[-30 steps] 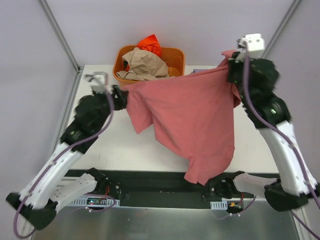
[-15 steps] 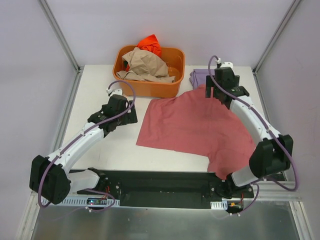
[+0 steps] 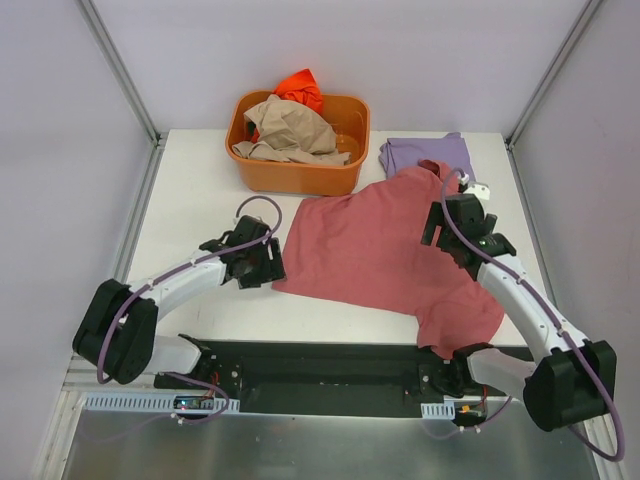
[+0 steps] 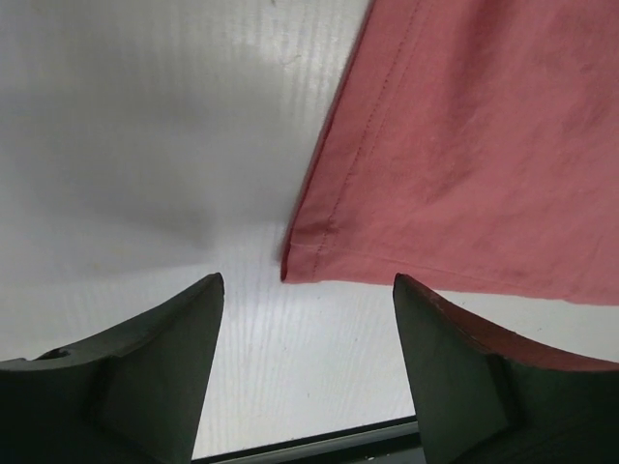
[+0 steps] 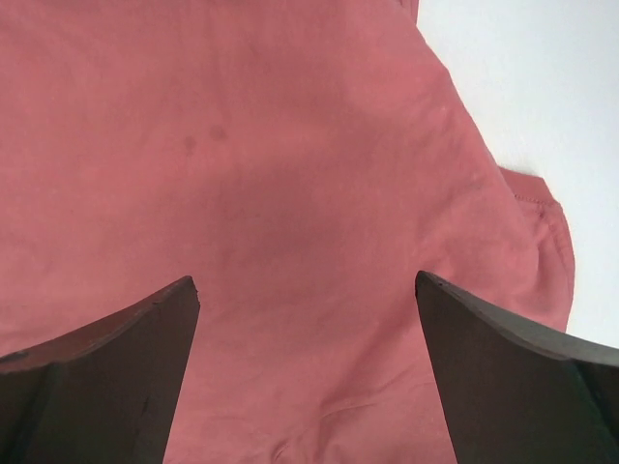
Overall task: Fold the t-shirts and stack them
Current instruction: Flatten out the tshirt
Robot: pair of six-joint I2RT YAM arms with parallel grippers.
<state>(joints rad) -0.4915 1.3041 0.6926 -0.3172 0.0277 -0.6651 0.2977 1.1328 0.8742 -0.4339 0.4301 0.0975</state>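
Observation:
A dusty rose-red t-shirt (image 3: 380,250) lies spread flat across the white table (image 3: 200,180), its lower part reaching the front edge. My left gripper (image 3: 272,268) stands open at the shirt's near left corner (image 4: 295,263), with the corner between its fingertips (image 4: 174,338). My right gripper (image 3: 437,228) hovers open over the shirt's right part (image 5: 290,174), holding nothing. A lavender t-shirt (image 3: 425,155) lies folded at the back right. A tan t-shirt (image 3: 290,125) and a bright orange one (image 3: 300,88) are heaped in the tub.
The orange plastic tub (image 3: 300,178) stands at the back centre, close to the red shirt's far edge. Metal frame posts rise at both back corners. A black rail (image 3: 330,370) runs along the table's near edge.
A second ago both grippers held the red shirt stretched up in the air. They have since let go; the shirt now lies flat, and both arms have drawn back toward the near side.

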